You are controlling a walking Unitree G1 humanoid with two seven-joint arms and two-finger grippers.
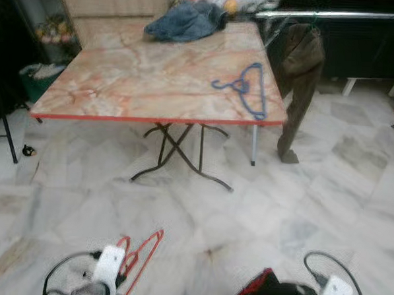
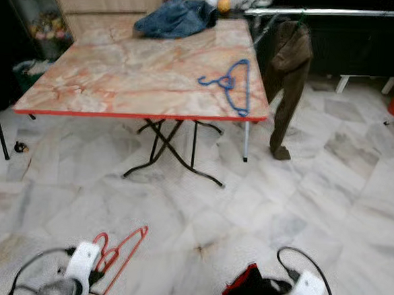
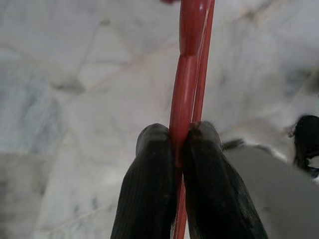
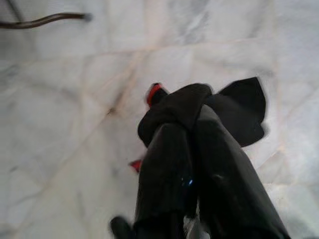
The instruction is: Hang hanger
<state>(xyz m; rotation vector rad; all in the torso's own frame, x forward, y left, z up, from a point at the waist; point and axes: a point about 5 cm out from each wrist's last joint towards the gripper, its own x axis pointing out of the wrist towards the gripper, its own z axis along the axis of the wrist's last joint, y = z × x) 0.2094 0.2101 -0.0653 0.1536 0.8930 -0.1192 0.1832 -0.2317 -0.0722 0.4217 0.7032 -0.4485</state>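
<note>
While the marble-topped counter (image 1: 141,78) stands ahead on its folding black legs, the left claw (image 3: 180,144) sits low on the near side of it, its two black fingers (image 3: 149,184) pressed together on the bar of a red hanger (image 3: 188,74). From the head camera that red hanger (image 1: 140,253) slants over the pale marble floor (image 1: 300,192), well short of the counter. The right claw (image 4: 192,124) is also low and on the near side of the counter, pinching a bunched black garment with red trim (image 4: 234,107); the same cloth shows as a dark heap (image 1: 268,293) beside the right wrist. A blue hanger (image 1: 246,89) lies flat on the counter near its right edge. A blue denim garment (image 1: 187,21) is heaped at the counter's far edge. Just beyond the counter's right side, a brown garment (image 1: 299,80) hangs from a silver rail (image 1: 336,16).
</note>
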